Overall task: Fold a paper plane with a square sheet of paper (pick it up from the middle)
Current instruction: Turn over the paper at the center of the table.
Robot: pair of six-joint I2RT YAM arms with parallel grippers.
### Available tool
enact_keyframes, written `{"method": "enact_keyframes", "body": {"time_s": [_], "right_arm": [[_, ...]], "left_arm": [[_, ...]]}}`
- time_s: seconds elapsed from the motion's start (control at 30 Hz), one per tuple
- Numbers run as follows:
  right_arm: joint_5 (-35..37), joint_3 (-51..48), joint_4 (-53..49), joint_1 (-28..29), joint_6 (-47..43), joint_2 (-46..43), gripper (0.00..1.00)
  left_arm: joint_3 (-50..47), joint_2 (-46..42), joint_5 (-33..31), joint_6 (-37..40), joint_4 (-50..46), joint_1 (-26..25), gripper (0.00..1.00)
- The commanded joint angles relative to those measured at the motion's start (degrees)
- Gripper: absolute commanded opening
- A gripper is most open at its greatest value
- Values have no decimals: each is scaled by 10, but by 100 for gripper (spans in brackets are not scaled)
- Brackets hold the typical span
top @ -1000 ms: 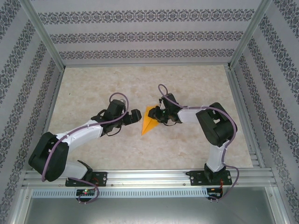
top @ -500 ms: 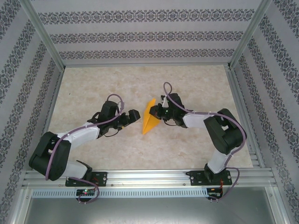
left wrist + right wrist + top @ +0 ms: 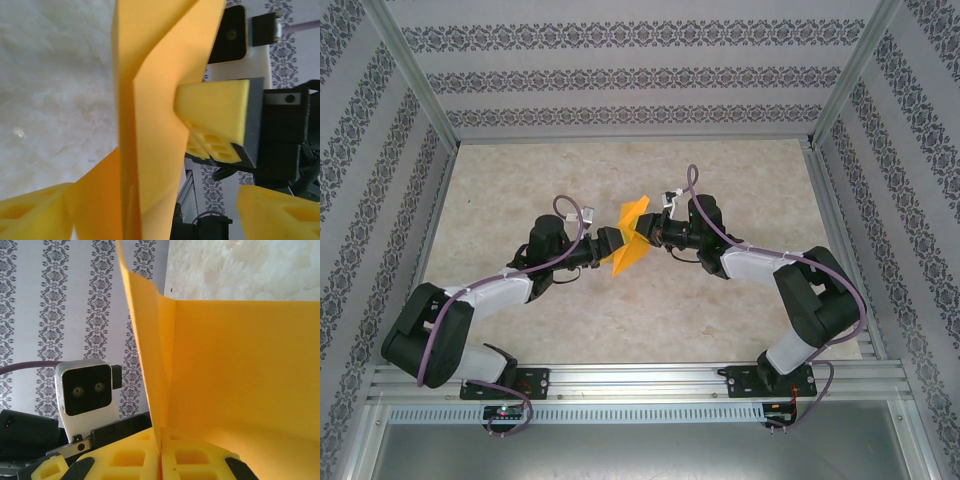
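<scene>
**Orange paper held up between two claws over the table**

A pale marbled table sits inside grey patterned walls. From above, the orange paper, creased into a pointed, partly folded shape, is lifted over the middle of the table. The right claw reaches it from the table's right side and the left claw from the table's left side, so they meet nose to nose. Holding the paper clear of the table probably lets each claw get at one face of it.

From the left wrist, the paper stands on edge with a lengthwise fold, the table behind it. The left claw's jaws stand wide and straddle the paper without pinching. One yellow finger sits close against one face, though I cannot tell if it touches. The other finger is clear of the opposite face. Of the right claw, one yellow finger presses flat on a flap.

From the right wrist, the right claw is closed tight, with the paper's lower edge nipped between its pads. The sheet rises from them, one flap bent aside. Beyond it, the left arm's white camera box looks back. The right claw seems to act as anchor, steadying the paper so the left can take hold.
</scene>
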Motion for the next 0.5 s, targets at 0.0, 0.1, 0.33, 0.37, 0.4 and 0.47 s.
{"method": "enact_keyframes", "body": {"time_s": [0.0,0.1,0.33,0.37,0.4,0.47], "right_arm": [[-14,-13,32,5,16,-23,9],[-10,-22,44,5,24,-27,9],[-12,-24,63,8,41,-32,10],[-11,-23,62,8,42,-35,10],[-12,-23,58,8,41,-38,11],[-12,-20,42,8,36,-45,13]], "left_arm": [[-9,-23,7,-22,63,-5,71],[-3,-24,10,-31,51,-5,63],[12,-21,21,-43,41,-5,42],[12,-22,22,-44,41,-5,40],[12,-23,21,-45,39,-5,37],[14,-27,18,-43,31,-5,31]]}}
